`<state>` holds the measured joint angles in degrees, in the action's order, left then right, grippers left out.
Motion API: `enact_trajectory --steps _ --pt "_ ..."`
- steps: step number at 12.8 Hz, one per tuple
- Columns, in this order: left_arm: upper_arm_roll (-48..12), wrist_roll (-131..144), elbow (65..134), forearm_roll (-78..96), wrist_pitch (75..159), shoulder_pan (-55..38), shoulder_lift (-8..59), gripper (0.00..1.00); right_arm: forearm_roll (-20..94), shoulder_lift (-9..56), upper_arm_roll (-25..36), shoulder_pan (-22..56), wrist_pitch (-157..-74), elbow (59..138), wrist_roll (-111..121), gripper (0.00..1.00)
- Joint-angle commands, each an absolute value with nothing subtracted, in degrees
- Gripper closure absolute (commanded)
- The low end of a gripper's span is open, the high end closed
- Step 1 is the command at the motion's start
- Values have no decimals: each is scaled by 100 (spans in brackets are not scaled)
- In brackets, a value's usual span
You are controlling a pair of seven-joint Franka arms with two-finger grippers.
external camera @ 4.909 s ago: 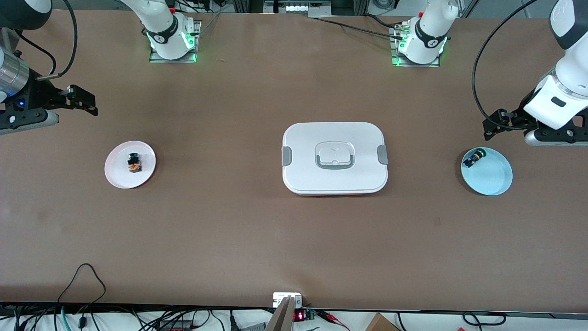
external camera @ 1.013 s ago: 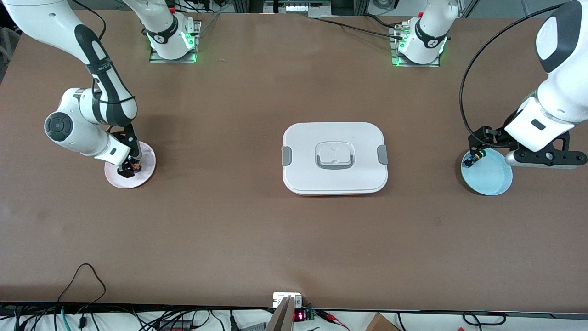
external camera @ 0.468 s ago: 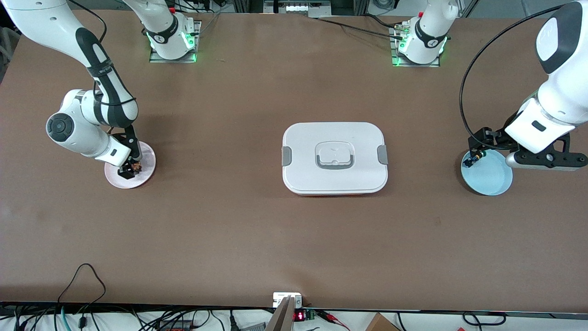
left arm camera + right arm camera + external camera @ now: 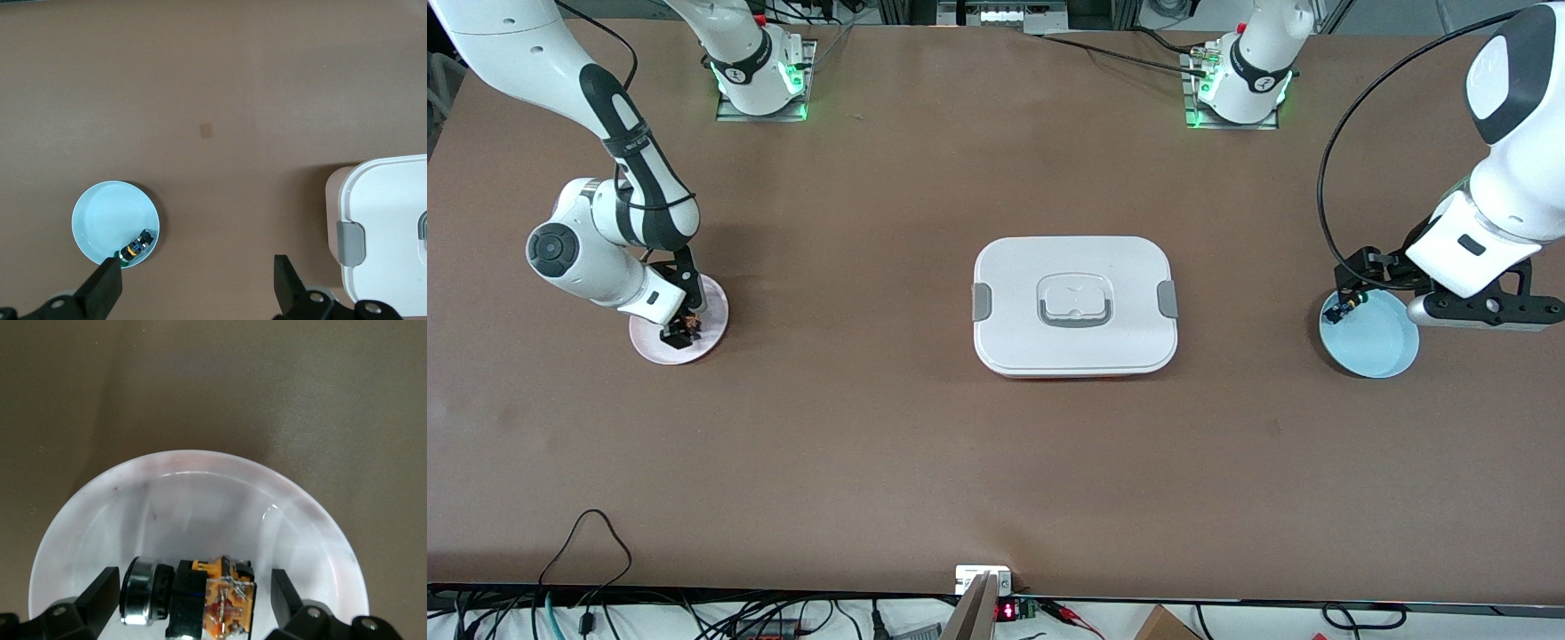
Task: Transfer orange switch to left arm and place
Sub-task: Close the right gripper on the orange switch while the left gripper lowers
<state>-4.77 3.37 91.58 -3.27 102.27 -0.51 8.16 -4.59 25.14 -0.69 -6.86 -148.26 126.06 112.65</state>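
My right claw [image 4: 189, 590] sat spread around the orange switch [image 4: 200, 597] on the pink plate [image 4: 649, 347]; my left claw [image 4: 1352, 277] hung spread over the blue plate [image 4: 1383, 342].

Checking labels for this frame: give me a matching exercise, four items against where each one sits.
Things:
1. tiny black-topped orange switch
2. large white plastic box with grey clips
3. small black-and-blue part with a yellow-green tip
4. right gripper, black, two-fingered

Places:
A. middle of the table
B. on the round pink plate
C. open, straddling the orange switch
D. at the rim of the round light-blue plate

Pairs: 1-B, 2-A, 3-D, 4-C
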Motion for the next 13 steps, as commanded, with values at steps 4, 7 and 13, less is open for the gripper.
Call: enact_trajectory --steps 4,7,13 --pt "-492 290 9000 -290 10116 -35 888 0 -378 2452 -141 -844 -15205 12744 11768 70" --pt "-492 299 9000 -290 10107 -53 888 0 -369 2295 -184 -844 -15065 12727 11760 94" --pt "-483 299 9000 -290 10116 -53 888 0 866 1890 -956 -791 -12826 11885 10979 96"
